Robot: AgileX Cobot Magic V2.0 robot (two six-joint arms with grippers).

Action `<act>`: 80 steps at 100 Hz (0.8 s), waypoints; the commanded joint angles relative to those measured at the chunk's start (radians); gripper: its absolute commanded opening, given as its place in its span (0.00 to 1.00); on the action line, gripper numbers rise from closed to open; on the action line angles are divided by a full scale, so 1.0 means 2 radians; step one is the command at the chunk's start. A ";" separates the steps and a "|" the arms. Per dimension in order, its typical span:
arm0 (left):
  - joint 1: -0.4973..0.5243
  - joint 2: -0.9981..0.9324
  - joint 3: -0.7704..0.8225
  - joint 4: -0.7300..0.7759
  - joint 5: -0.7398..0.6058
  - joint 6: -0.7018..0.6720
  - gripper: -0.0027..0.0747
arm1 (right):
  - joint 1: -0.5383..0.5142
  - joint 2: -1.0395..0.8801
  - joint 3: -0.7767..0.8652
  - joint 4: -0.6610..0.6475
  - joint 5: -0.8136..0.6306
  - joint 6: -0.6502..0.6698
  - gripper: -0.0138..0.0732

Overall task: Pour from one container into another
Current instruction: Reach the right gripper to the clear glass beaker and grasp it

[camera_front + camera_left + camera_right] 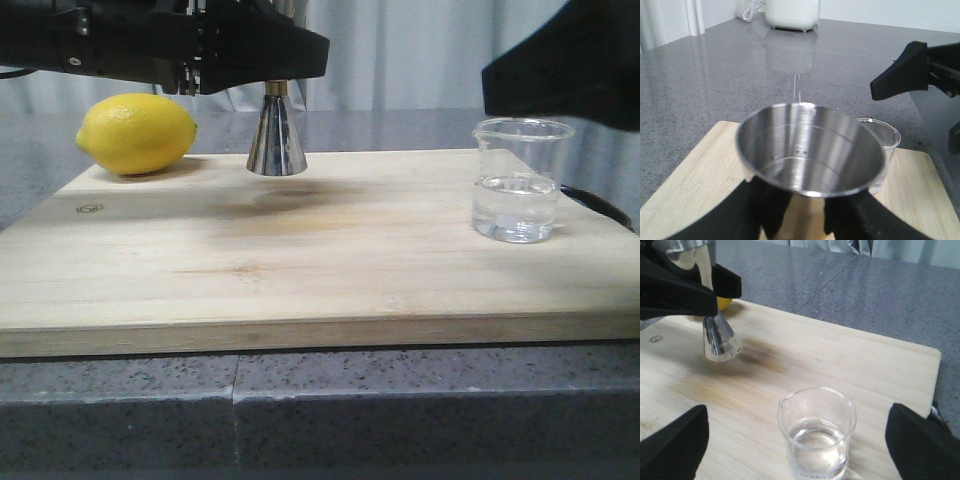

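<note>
The steel jigger (pixel 277 140) hangs upright just above the wooden board (pixel 300 270), its shadow on the wood below. My left gripper (pixel 268 72) is shut on its narrow gold waist. In the left wrist view the jigger's open cup (pixel 807 150) fills the middle, with my left gripper (pixel 807 222) clamped below it. The glass beaker (pixel 520 185) stands at the board's right, about a third full of clear liquid. My right gripper (pixel 800 442) is open, nearing the beaker (pixel 817 435), not touching it. The jigger (pixel 715 337) also shows there.
A yellow lemon (pixel 137 133) lies at the board's back left, close to the jigger. The board rests on a grey speckled counter (pixel 320 410). A white appliance (pixel 792 15) stands far back on the counter. A dark cable (pixel 600 205) runs behind the beaker.
</note>
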 commanded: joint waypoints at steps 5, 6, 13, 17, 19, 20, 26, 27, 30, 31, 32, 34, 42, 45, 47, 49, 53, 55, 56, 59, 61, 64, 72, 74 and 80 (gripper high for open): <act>-0.004 -0.021 -0.015 -0.042 0.050 -0.003 0.36 | 0.000 -0.001 0.034 -0.006 -0.123 -0.005 0.88; -0.004 -0.021 -0.015 -0.042 0.050 -0.003 0.36 | 0.000 -0.001 0.038 -0.006 -0.127 -0.005 0.88; -0.004 -0.021 -0.015 -0.042 0.050 -0.003 0.36 | 0.000 0.007 0.056 -0.006 -0.162 -0.005 0.88; -0.004 -0.021 -0.015 -0.042 0.050 -0.003 0.36 | 0.000 0.015 0.062 -0.006 -0.176 -0.005 0.88; -0.004 -0.021 -0.015 -0.042 0.050 -0.003 0.36 | 0.000 0.020 0.064 -0.006 -0.182 -0.005 0.88; -0.004 -0.021 -0.015 -0.042 0.050 -0.003 0.36 | 0.000 0.022 0.065 -0.006 -0.184 -0.005 0.88; -0.004 -0.021 -0.015 -0.042 0.050 -0.003 0.36 | 0.000 0.042 0.066 -0.006 -0.198 -0.005 0.88; -0.004 -0.021 -0.015 -0.042 0.050 -0.003 0.36 | 0.000 0.044 0.066 -0.006 -0.200 -0.005 0.88; -0.004 -0.021 -0.015 -0.042 0.050 -0.003 0.36 | 0.000 0.056 0.066 -0.006 -0.215 -0.005 0.88; -0.004 -0.021 -0.015 -0.042 0.050 -0.003 0.36 | 0.000 0.059 0.066 -0.006 -0.218 -0.005 0.88; -0.004 -0.021 -0.015 -0.042 0.050 -0.003 0.36 | 0.000 0.065 0.066 -0.006 -0.221 -0.005 0.88; -0.004 -0.021 -0.015 -0.042 0.050 -0.003 0.36 | 0.000 0.070 0.066 -0.006 -0.230 -0.005 0.88; -0.004 -0.021 -0.015 -0.042 0.050 -0.003 0.36 | 0.000 0.105 0.066 -0.006 -0.267 -0.005 0.88; -0.004 -0.021 -0.015 -0.042 0.050 -0.003 0.36 | 0.000 0.116 0.066 -0.006 -0.279 -0.005 0.88; -0.004 -0.021 -0.015 -0.042 0.050 -0.003 0.36 | 0.000 0.124 0.066 -0.006 -0.288 -0.005 0.88; -0.004 -0.021 -0.015 -0.042 0.050 -0.003 0.36 | 0.000 0.132 0.066 -0.006 -0.297 -0.005 0.88; -0.004 -0.021 -0.015 -0.042 0.050 -0.003 0.36 | 0.000 0.147 0.066 -0.006 -0.314 -0.005 0.88; -0.004 -0.021 -0.015 -0.042 0.050 -0.003 0.36 | 0.000 0.153 0.066 -0.006 -0.324 -0.005 0.88; -0.004 -0.021 -0.015 -0.042 0.050 -0.003 0.36 | 0.000 0.157 0.066 -0.006 -0.331 -0.005 0.88; -0.004 -0.021 -0.015 -0.042 0.050 -0.003 0.36 | 0.000 0.167 0.066 -0.006 -0.345 -0.005 0.88; -0.004 -0.021 -0.015 -0.042 0.050 -0.003 0.36 | 0.000 0.174 0.066 -0.006 -0.356 -0.005 0.88; -0.004 -0.021 -0.015 -0.042 0.050 -0.003 0.36 | 0.000 0.183 0.066 -0.006 -0.369 -0.005 0.88; -0.004 -0.021 -0.015 -0.042 0.050 -0.003 0.36 | 0.000 0.206 0.066 -0.006 -0.396 -0.005 0.88; -0.004 -0.021 -0.015 -0.042 0.050 -0.003 0.36 | 0.000 0.210 0.065 -0.006 -0.399 -0.005 0.88; -0.004 -0.021 -0.015 -0.042 0.050 -0.003 0.36 | 0.000 0.224 0.064 -0.001 -0.406 -0.005 0.88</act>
